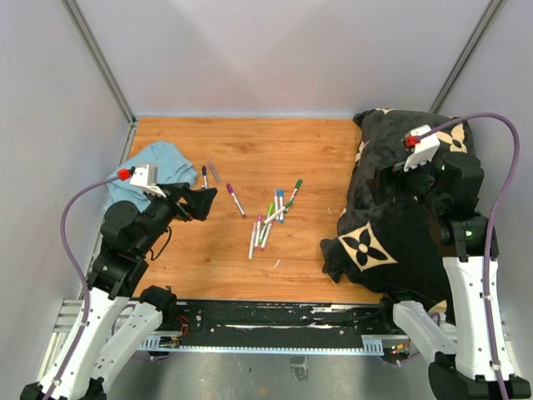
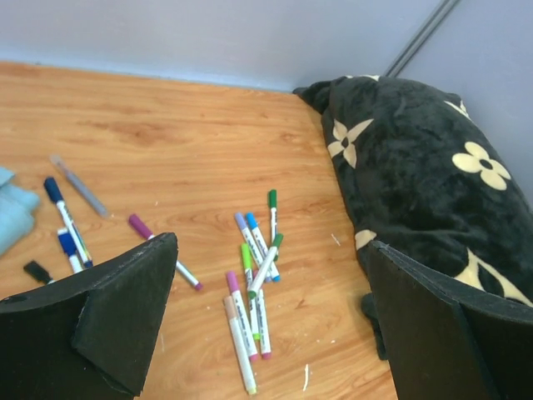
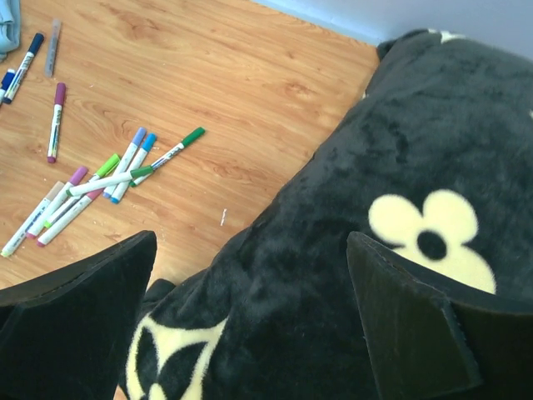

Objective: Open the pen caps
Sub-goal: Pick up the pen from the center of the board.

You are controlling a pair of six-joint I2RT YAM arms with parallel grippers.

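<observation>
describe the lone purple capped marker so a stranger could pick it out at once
On the wooden table, find the blue cloth at the left edge. Between it and the marker pile lies one white marker, touching no other pen, its purple cap toward the cloth.

1. The left black-and-white jointed arm (image 1: 125,242) is folded at the elbow, with the wrist reached forward and inward.
2. The left black two-finger gripper (image 2: 271,250) is held with its jaws spread wide apart.
3. The right black-and-white jointed arm (image 1: 466,250) is raised upright, with the wrist bent forward and downward.
4. The right black two-finger gripper (image 3: 250,242) is likewise spread wide.
</observation>
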